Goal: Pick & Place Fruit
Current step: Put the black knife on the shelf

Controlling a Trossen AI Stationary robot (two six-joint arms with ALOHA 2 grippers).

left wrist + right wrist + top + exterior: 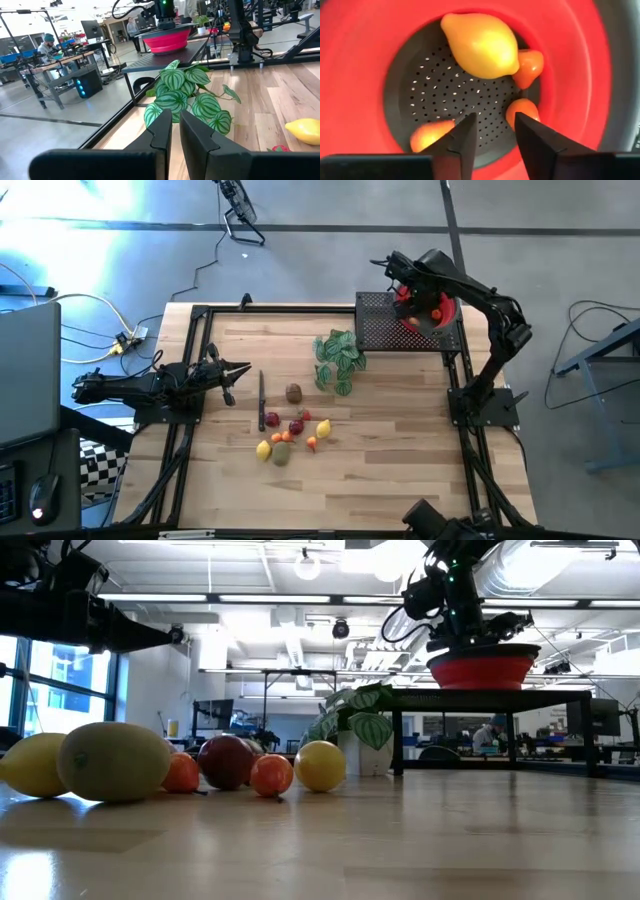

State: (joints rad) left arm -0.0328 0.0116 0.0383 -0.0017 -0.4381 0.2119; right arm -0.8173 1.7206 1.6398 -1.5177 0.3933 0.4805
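Directly beneath the right gripper point(492, 131), whose jaws stand slightly parted and hold nothing, the red bowl point(365, 75) contains a lemon point(480, 46) and three orange fruits point(527, 67). Far off, the left gripper point(175, 132) hangs with jaws nearly closed and empty, facing the leafy sprig point(187, 97); more fruit point(290, 435) lies on the counter point(400, 470).

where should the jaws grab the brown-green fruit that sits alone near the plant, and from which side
Probably from straight above, jaws closing across its narrower middle. The brown-green fruit stands slightly apart from the fruit cluster, with bare table on all sides; the leafy plant and some of the other fruit are close, so keep the jaws away from the plant side.
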